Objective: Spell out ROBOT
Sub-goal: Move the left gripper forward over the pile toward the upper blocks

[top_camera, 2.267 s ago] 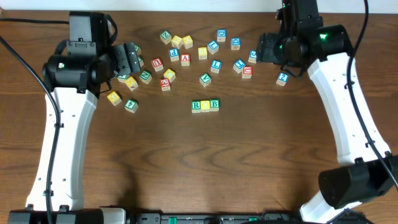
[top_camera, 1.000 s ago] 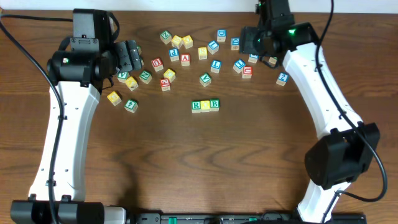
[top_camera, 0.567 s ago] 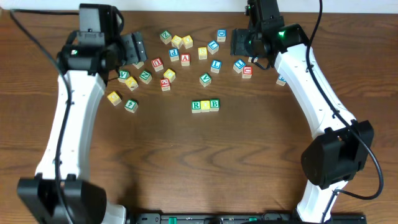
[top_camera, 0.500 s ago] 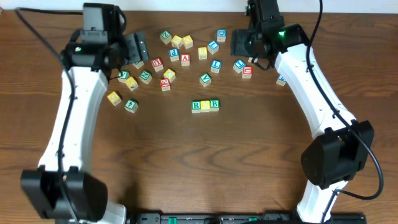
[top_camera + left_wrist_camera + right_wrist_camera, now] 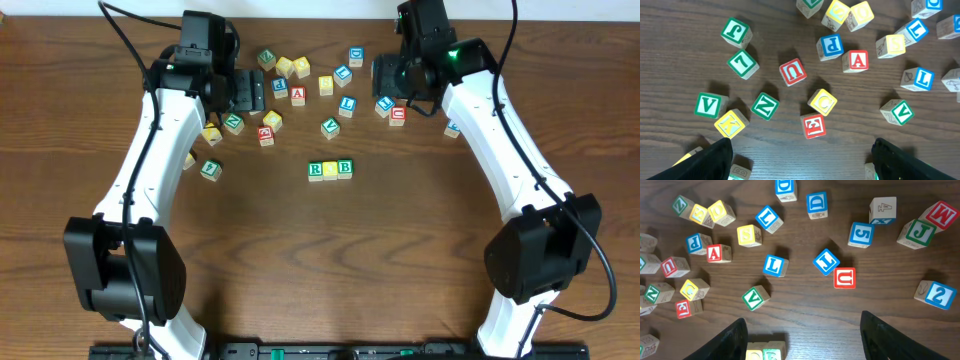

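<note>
a: big things first. where does everything sit from the row of three cubes?
b: the row of three cubes (image 5: 330,169) lies about mid-table on the brown wooden table (image 5: 300,260). the left arm (image 5: 147,150) reaches past the row on its left and the right arm (image 5: 495,135) on its right. both end beyond the row's far side.
a: and the grippers?
b: the left gripper (image 5: 801,145) hangs over the loose cubes beyond the row and to its left. its fingers (image 5: 710,160) are spread wide, with only wood and flat-lying cubes between them. the right gripper (image 5: 802,320) hangs beyond the row, a little to its right. its jaws are also well apart and hold nothing.
a: the row itself?
b: a green r cube (image 5: 316,170), a yellow cube (image 5: 330,170) and a green b cube (image 5: 345,168) touch side by side, with r at the left end.
a: the rest of the word?
b: the blue t cube (image 5: 826,261) lies loose beyond the row, to its right, just beside a red u cube (image 5: 845,277). a second yellow cube (image 5: 721,211), with what looks like an o, is farther beyond the row. the red a cube (image 5: 717,252) lies between that one and the row.
</note>
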Available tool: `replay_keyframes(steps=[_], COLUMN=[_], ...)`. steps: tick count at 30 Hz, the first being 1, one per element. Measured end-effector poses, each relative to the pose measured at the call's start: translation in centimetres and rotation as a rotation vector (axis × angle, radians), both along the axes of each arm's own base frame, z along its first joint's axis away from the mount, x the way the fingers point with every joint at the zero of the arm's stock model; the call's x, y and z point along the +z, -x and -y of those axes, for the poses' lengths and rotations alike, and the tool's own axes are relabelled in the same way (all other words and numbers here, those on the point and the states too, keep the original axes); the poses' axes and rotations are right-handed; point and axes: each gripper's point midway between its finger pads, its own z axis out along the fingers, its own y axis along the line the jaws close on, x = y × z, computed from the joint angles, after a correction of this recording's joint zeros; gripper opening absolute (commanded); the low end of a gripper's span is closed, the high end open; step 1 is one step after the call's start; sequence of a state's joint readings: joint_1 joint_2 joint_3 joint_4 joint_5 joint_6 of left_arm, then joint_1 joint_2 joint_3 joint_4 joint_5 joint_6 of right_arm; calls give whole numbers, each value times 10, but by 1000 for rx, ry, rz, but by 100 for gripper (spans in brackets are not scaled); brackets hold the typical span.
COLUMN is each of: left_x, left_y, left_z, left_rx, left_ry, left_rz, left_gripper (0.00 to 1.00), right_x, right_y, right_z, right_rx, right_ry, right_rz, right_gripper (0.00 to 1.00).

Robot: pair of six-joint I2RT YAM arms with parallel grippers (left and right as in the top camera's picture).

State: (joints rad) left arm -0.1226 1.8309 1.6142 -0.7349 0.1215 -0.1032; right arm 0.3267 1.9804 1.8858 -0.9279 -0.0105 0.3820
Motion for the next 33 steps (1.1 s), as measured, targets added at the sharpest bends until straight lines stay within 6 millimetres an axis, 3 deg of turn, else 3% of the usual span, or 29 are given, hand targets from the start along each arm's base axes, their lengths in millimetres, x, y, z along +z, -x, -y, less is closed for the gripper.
replay_keyframes(steps=[21, 33], left_x=[16, 32], left_y=[-25, -40], left_z=[-6, 18], left_rx=[14, -30], left_ry=[10, 26], left_rz=[119, 216], left_gripper=[88, 87], right_x=[-1, -8], right_y=[1, 13], right_z=[0, 4], right_rx=[0, 1], right_ry=[2, 20], right_rz=[-5, -62], right_gripper=[70, 69])
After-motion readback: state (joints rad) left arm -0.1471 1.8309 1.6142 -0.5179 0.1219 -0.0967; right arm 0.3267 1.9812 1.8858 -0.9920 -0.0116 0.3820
